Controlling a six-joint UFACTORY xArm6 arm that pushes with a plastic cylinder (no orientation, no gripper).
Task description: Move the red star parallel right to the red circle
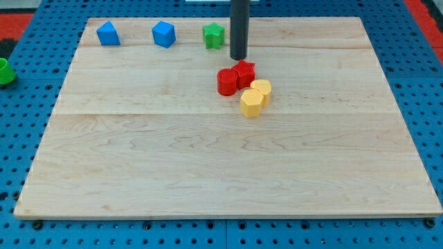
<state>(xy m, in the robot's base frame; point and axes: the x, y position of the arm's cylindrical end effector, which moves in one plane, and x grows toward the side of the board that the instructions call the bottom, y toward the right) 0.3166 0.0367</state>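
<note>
Resting my tip (239, 58) above the red star (243, 72), I risk shoving it into the touching red circle (227, 81); the tool grips nothing.

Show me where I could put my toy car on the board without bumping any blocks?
The whole wooden board below the yellow blocks is bare, as are its left and right sides. It's crowded at the middle top: my tip sits just above the red star, which touches the red circle. The blue blocks and green star line the top edge.
</note>
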